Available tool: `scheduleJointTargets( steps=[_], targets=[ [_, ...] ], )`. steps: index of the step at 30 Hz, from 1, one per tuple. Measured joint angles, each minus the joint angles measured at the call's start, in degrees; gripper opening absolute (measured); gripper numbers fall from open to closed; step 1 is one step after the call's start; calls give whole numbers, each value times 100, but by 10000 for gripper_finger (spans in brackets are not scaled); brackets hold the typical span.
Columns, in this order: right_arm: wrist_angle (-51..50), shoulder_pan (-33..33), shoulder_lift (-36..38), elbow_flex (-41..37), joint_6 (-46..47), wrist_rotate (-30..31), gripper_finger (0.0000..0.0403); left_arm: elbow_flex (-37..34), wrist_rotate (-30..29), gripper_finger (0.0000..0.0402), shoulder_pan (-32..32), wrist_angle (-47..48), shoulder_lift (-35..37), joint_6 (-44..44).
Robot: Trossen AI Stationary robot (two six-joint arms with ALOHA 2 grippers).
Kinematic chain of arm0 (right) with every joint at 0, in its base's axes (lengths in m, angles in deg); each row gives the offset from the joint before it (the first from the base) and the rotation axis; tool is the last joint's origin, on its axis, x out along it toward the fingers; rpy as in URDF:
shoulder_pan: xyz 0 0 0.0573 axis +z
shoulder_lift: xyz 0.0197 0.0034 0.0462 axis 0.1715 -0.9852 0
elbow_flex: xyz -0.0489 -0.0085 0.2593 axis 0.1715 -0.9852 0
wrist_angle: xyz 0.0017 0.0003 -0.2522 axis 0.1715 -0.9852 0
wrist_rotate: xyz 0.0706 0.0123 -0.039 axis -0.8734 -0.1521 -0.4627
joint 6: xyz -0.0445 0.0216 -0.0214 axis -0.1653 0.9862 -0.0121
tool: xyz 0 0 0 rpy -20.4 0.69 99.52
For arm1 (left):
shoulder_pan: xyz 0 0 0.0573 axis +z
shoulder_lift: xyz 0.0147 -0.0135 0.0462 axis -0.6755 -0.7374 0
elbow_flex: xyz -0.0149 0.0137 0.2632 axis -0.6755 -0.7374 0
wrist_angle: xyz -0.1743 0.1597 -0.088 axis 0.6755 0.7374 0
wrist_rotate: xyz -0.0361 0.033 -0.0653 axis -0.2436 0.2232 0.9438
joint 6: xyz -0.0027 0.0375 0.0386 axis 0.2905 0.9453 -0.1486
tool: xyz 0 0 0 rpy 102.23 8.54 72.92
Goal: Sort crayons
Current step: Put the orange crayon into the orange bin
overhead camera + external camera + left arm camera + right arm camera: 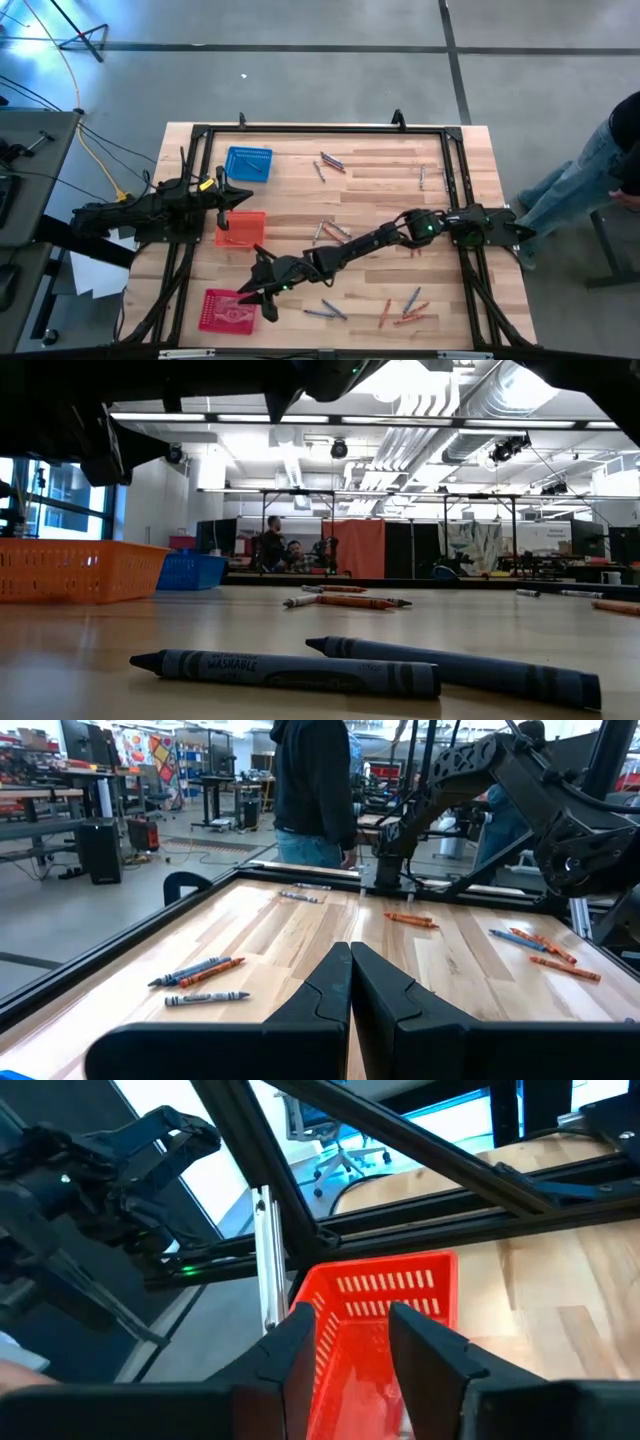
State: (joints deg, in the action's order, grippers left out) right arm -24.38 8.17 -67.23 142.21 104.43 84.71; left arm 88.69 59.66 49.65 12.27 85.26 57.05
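So the right gripper (262, 296) is stretched way across the table, hanging over the red basket (222, 312) with its jaws parted and nothing between them. The left gripper (228, 196) sits pinched shut just above the orange basket (241, 229), beside the blue basket (248, 164). Crayons (398, 308) lie scattered right of the red basket. One dark crayon (285, 669) reads "WASHABLE".
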Motion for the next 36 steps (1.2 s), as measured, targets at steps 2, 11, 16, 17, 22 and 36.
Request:
scheduleJointTargets(
  steps=[2,11,16,17,22,36],
  targets=[
    [-9,4,0,0,-1,2,127,-1,-2,1,-1,0,-1,-1],
    [-2034,-232,520,2,-108,69,128,0,-1,1,0,2,-1,-1],
    [-4163,-236,1035,2,-371,508,129,0,0,1,0,0,0,0],
    [-4674,-236,1125,2,-355,594,129,-1,-1,1,-1,0,0,-1],
    [-7372,-269,1403,9,435,1392,128,0,-1,1,0,0,0,0],
    [-9315,69,2390,-1227,2247,2098,108,-1,0,1,0,0,-2,0]
  ],
)
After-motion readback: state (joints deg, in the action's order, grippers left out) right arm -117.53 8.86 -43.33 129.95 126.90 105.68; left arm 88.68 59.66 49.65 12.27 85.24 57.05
